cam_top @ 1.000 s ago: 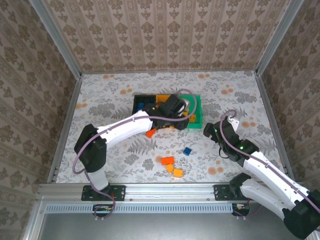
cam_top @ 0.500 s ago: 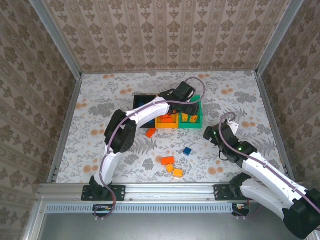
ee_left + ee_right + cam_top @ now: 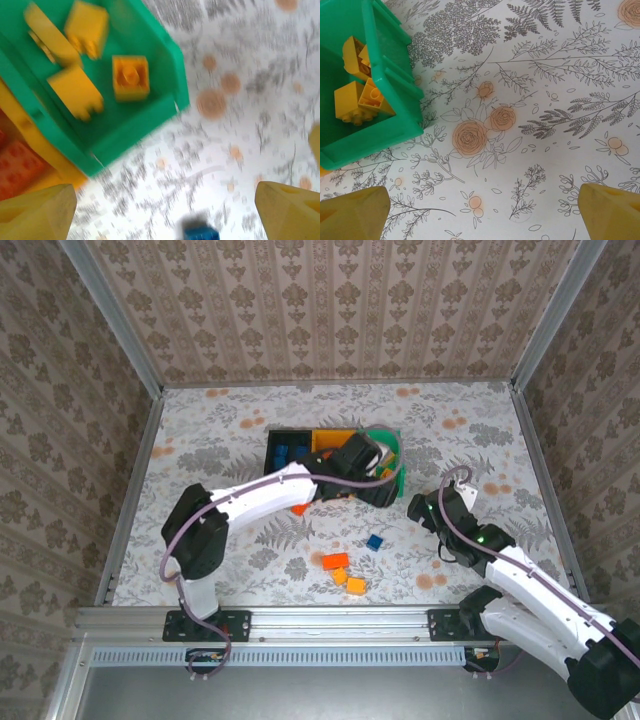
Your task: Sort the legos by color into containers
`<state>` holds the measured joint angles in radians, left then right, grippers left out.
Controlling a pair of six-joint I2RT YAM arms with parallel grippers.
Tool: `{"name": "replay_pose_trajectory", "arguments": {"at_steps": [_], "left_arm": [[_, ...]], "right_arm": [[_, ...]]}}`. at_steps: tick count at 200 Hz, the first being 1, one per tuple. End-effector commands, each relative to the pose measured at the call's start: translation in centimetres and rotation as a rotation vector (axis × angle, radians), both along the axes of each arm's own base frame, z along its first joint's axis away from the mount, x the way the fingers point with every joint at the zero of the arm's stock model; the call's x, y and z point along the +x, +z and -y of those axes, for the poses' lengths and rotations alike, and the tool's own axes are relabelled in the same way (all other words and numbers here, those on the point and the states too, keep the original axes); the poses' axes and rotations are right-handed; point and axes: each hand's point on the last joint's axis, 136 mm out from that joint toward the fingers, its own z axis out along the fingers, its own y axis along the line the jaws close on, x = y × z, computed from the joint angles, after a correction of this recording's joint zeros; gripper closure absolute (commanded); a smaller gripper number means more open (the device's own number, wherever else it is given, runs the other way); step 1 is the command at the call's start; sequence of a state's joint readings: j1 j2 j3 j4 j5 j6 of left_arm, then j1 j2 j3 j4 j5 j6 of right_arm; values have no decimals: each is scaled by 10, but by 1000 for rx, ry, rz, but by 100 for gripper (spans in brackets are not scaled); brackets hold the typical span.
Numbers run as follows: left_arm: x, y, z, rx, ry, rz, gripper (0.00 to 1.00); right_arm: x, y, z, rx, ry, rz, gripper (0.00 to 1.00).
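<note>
Yellow fingertips (image 3: 35,215) stand spread wide on the left gripper (image 3: 165,215), with nothing between them. At ten o'clock sits the green bin (image 3: 150,115), yellow bricks (image 3: 131,77) inside. A blurred blue brick (image 3: 199,232) lies on the table (image 3: 240,125) at six. The right gripper (image 3: 485,210) gapes empty too, the green bin at its ten o'clock. From above, loose bricks (image 3: 335,561) lie at six o'clock of the bins.

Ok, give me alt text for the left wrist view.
The open, empty left gripper hangs over the table beside the green bin, which holds four yellow-orange bricks. A blurred blue brick lies on the table near the fingertips.
</note>
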<state>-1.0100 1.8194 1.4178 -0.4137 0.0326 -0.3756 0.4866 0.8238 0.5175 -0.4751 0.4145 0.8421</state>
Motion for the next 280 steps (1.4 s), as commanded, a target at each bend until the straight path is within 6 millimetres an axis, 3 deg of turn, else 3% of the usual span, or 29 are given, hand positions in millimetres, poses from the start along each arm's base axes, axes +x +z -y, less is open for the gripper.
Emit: {"name": "replay_pose_trajectory", "arguments": {"at_steps": [1,45,82,159,217,280], "left_arm": [[-26,-31,-5,47,-17,-71,7],[-53,-78,1,135,-62,-141,15],[-61,-94,6,198,-106,-147,22],[-81,-109,-12,301,-124,-180,27],[-83,-79,-18,250,-103,-120,23],[-103,-93,-43,323,-97,-153,19]], "right_arm": [[-3,-3,5,6,-25,3,2],[-5,0,7,2,-27,5,2],[-7,7,12,-6,-38,25,2],[-7,9,14,-4,-49,37,2],[-8,7,13,3,-46,31,2],[-8,7,14,6,-47,30,2]]}}
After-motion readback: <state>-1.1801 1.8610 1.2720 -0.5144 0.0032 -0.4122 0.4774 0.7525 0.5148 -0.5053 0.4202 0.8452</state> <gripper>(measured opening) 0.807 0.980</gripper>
